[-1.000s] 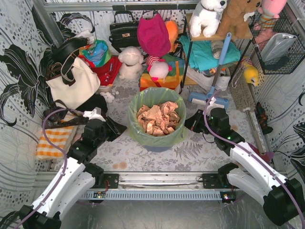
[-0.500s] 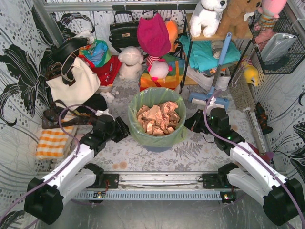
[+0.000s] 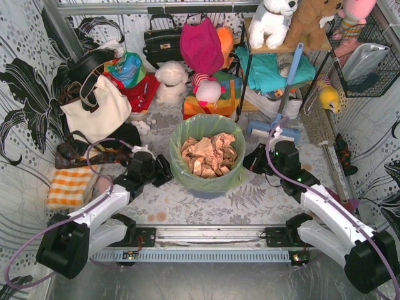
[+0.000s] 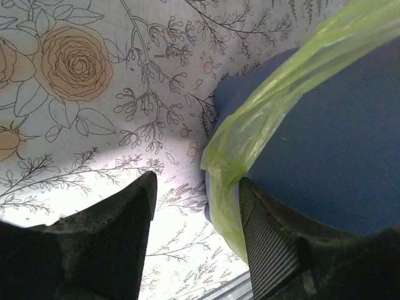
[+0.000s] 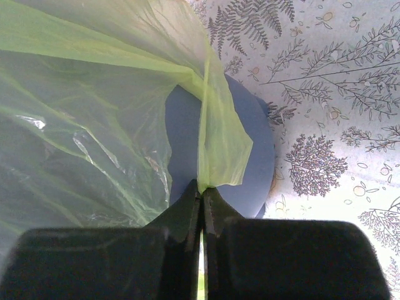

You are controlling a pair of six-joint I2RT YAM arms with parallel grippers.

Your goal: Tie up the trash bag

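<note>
Trash bag (image 3: 201, 127) lines the blue-grey bin (image 4: 325, 156), its hem folded over the rim. Right gripper (image 5: 201, 194) is pinched tight on a hem flap. The left gripper (image 4: 197, 181) gapes wide, with another flap just inside its right finger. This looks like the gathering step: the left should close next, then both draw the hem up.

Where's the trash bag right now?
Top view: the trash bag lines the blue-grey bin in mid-frame, between the left gripper and the right gripper, which pinches its rim flap.
</note>
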